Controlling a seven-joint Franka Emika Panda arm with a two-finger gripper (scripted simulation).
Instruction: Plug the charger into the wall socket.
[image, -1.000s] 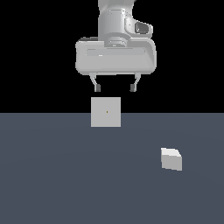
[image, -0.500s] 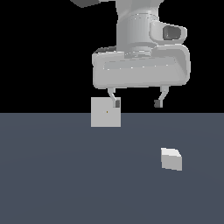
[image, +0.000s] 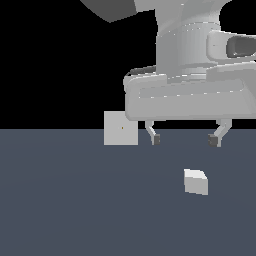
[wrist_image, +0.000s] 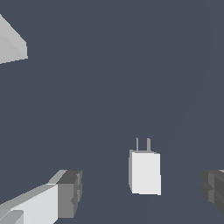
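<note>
The charger (image: 195, 181) is a small white block lying on the dark grey floor at the exterior view's right; in the wrist view (wrist_image: 145, 172) its two prongs stick out from one end. The wall socket (image: 121, 128) is a pale square panel with a tiny dark dot, standing upright further back to the left; one corner of it shows in the wrist view (wrist_image: 12, 43). My gripper (image: 184, 140) is open and empty, hanging above the charger, a little behind it. In the wrist view the charger lies between the two fingertips (wrist_image: 70, 193).
The dark grey floor (image: 75, 200) spreads across the lower half of the exterior view, with black background above. Nothing else stands on it.
The gripper has moved to the exterior view's right and come down toward the camera, from above the socket to above the charger. Charger and socket have not moved.
</note>
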